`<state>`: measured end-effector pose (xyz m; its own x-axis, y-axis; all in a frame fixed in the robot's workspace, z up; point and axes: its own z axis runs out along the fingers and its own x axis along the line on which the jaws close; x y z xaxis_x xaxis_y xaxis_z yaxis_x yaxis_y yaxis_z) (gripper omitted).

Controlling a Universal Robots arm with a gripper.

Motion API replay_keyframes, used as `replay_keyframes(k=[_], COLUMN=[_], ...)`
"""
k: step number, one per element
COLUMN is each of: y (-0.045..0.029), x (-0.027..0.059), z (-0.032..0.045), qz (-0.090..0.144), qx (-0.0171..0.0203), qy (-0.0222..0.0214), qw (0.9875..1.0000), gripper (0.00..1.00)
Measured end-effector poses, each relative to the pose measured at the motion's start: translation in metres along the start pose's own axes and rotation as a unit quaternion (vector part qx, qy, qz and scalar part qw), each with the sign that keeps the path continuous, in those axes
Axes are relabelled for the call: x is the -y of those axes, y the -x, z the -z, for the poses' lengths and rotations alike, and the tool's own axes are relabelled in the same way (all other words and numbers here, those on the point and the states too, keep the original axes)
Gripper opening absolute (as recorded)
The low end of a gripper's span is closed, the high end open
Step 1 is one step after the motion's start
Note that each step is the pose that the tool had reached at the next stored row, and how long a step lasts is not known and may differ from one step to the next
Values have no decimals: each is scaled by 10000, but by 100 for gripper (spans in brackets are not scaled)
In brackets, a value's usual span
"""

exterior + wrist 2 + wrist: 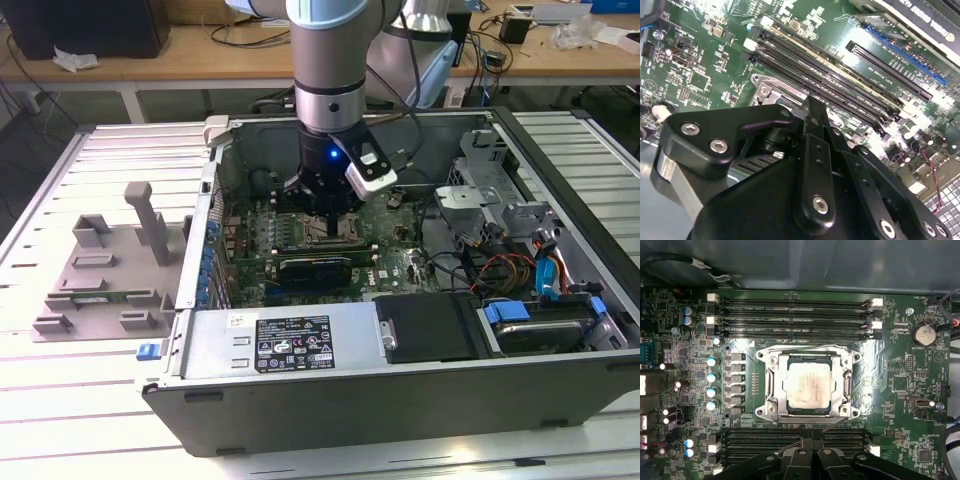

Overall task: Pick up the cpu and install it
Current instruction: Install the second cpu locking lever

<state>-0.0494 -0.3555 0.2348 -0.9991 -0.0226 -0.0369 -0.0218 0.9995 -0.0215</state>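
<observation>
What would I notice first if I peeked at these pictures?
First comes the big robot arm reaching down into the open computer case, its black gripper hanging just above the green motherboard. In the first wrist view, the shiny silver cpu already sits in its metal socket frame in the middle of the board, between rows of long black memory slots.

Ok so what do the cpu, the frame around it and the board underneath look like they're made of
The cpu: a pale metal lid, apparently brushed or slightly smudged, catching dull light. The socket frame around it: bare silvery metal, likely stamped steel, with bright glints on its edges. The motherboard: glossy green circuit laminate, probably fibreglass, with fine traces. The tool looks like matte black metal or plastic.
</observation>
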Motion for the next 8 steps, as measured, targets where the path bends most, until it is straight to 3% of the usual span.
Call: replay_keyframes(k=[3, 8], y=[-77, -114], x=[1, 55], z=[2, 2], qz=[-1, -1], qx=[13, 14], qy=[0, 1], qw=[10000, 10000], gripper=[11, 11])
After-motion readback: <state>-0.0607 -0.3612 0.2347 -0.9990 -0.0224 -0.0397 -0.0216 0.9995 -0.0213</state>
